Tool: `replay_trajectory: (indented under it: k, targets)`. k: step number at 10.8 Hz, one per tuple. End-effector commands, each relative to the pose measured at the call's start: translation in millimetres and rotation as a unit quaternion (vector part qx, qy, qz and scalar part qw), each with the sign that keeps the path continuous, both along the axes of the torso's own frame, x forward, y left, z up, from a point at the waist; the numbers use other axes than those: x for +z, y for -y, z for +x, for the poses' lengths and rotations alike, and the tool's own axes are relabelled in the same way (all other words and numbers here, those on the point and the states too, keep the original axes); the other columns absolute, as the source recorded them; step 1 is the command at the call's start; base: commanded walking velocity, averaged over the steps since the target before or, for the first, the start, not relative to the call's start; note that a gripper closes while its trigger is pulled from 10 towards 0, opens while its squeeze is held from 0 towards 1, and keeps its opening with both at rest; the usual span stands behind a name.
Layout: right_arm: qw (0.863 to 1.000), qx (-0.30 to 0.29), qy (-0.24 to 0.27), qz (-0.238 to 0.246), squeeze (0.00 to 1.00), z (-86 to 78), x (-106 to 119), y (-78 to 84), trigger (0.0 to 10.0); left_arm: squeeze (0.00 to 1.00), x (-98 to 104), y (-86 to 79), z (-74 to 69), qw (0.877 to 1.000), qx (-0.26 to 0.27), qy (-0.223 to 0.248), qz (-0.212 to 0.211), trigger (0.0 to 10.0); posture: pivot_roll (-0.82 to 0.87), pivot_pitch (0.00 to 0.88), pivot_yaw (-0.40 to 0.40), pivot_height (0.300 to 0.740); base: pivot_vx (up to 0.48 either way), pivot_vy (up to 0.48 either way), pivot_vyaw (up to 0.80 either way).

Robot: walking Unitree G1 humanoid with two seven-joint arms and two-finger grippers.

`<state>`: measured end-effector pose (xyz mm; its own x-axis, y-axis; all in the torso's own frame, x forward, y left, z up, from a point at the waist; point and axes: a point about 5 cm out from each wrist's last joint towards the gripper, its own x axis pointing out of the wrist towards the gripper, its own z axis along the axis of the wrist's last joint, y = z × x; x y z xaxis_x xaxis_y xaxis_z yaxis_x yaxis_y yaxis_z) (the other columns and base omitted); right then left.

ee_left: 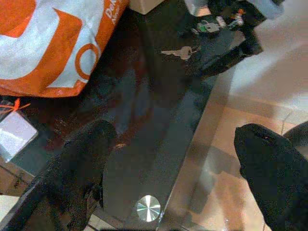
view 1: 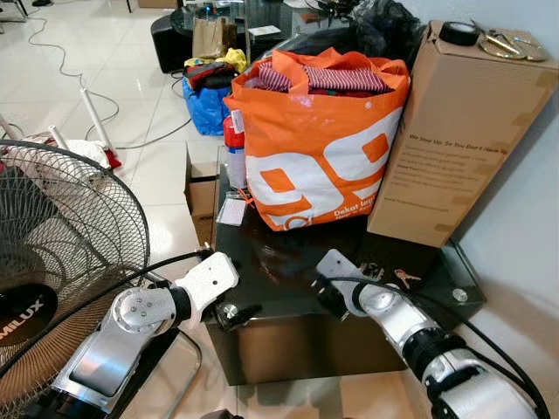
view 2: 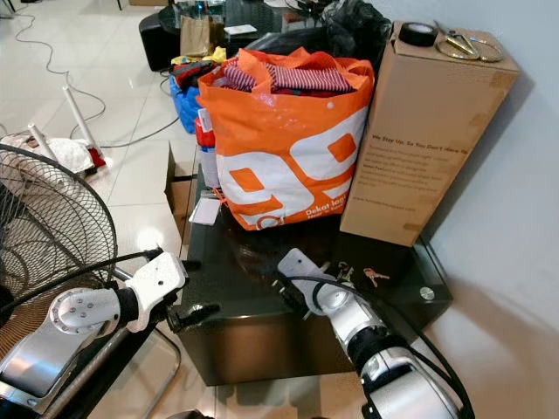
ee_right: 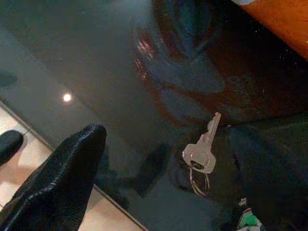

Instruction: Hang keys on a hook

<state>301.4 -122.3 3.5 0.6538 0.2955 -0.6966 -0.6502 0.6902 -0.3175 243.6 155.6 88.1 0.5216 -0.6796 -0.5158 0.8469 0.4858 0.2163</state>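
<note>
Black right gripper jaws spread wide around the keys.

Orange-and-white bag; silver keys

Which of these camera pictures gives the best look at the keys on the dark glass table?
The right wrist view: a silver key on its ring lies close up between the open jaws. The left wrist view shows the keys small and farther off; in the eye views they are tiny.

Silver arms, black cables, black fingers.
</note>
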Motion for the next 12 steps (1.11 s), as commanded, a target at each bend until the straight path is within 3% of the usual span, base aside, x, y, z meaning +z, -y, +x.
replay_trajectory:
  k: [1,5,7,9,10,11,12]
  targets:
    - [1.000,-0.010,0.012,0.003,0.00,5.7,4.5,0.8,10.0,1.00,4.9,1.8,0.4,1.000,-0.014,0.003,0.003,10.0,-0.08,0.069,0.031,0.740,0.000,0.000,0.00]
    - [0.999,-0.048,-0.002,-0.025,0.00,6.7,0.5,14.8,10.0,1.00,7.5,4.4,-2.6,1.000,-0.021,-0.004,0.004,10.0,-0.06,0.103,0.022,0.740,0.000,0.000,0.00]
    - [0.996,-0.080,-0.021,0.030,0.00,8.0,2.3,14.6,10.0,1.00,6.1,4.8,-6.6,0.999,-0.036,-0.015,0.007,10.0,-0.07,0.118,0.060,0.740,0.000,0.000,0.00]
    - [0.996,-0.087,-0.023,0.025,0.00,7.3,0.9,18.8,10.0,1.00,7.1,10.7,-3.5,0.998,-0.056,-0.019,0.009,10.0,-0.08,0.136,0.092,0.740,0.000,0.000,0.00]
    - [0.996,-0.088,-0.023,0.021,0.00,6.5,0.0,20.3,7.6,1.00,7.2,10.8,-3.6,0.998,-0.062,-0.021,0.011,10.0,-0.08,0.140,0.099,0.740,0.000,0.000,0.00]
    - [0.995,-0.090,-0.024,0.020,0.00,5.3,-1.1,22.2,3.8,1.00,6.5,10.8,-4.1,0.997,-0.066,-0.023,0.014,10.0,-0.08,0.142,0.102,0.740,0.000,0.000,0.00]
    - [0.996,-0.089,-0.024,0.017,0.00,4.7,-1.7,23.8,3.6,1.00,6.1,11.3,-4.4,0.997,-0.067,-0.024,0.014,10.0,-0.08,0.140,0.101,0.740,0.000,0.000,0.00]
